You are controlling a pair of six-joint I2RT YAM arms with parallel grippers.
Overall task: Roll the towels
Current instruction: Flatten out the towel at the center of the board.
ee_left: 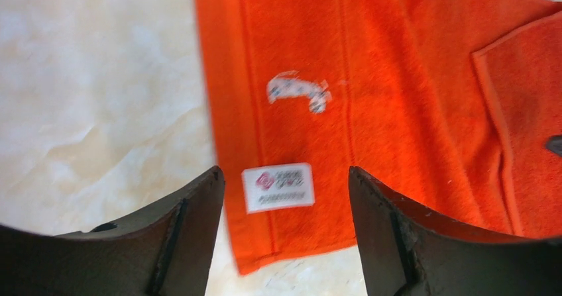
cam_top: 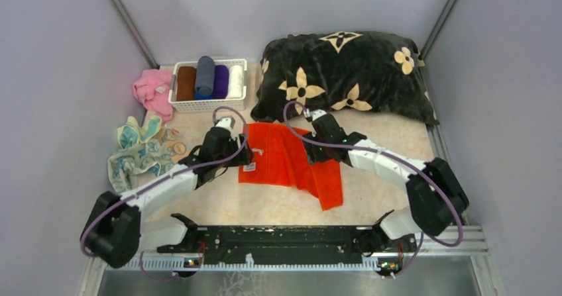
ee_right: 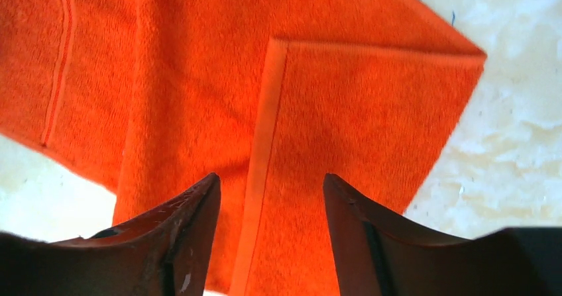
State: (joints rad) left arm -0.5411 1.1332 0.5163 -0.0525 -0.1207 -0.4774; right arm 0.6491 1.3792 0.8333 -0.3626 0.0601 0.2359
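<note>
The orange-red towel (cam_top: 278, 158) lies spread on the table's middle, its right part folded over into a flap (ee_right: 371, 124). My left gripper (cam_top: 241, 153) is open over the towel's left edge, its jaws either side of a white label (ee_left: 278, 188); in the left wrist view it (ee_left: 285, 171) holds nothing. My right gripper (cam_top: 314, 153) is open above the flap's hemmed edge, and it (ee_right: 270, 177) is empty too. The teal towel with pale circles (cam_top: 154, 154) and the pale yellow towel with teal patches (cam_top: 134, 134) lie crumpled together at the left.
A white basket (cam_top: 209, 104) with several rolled towels stands at the back left, with a pink cloth (cam_top: 152, 91) beside it. The big black cushion with cream flowers (cam_top: 344, 74) fills the back right, close behind the orange towel. Walls close in on both sides.
</note>
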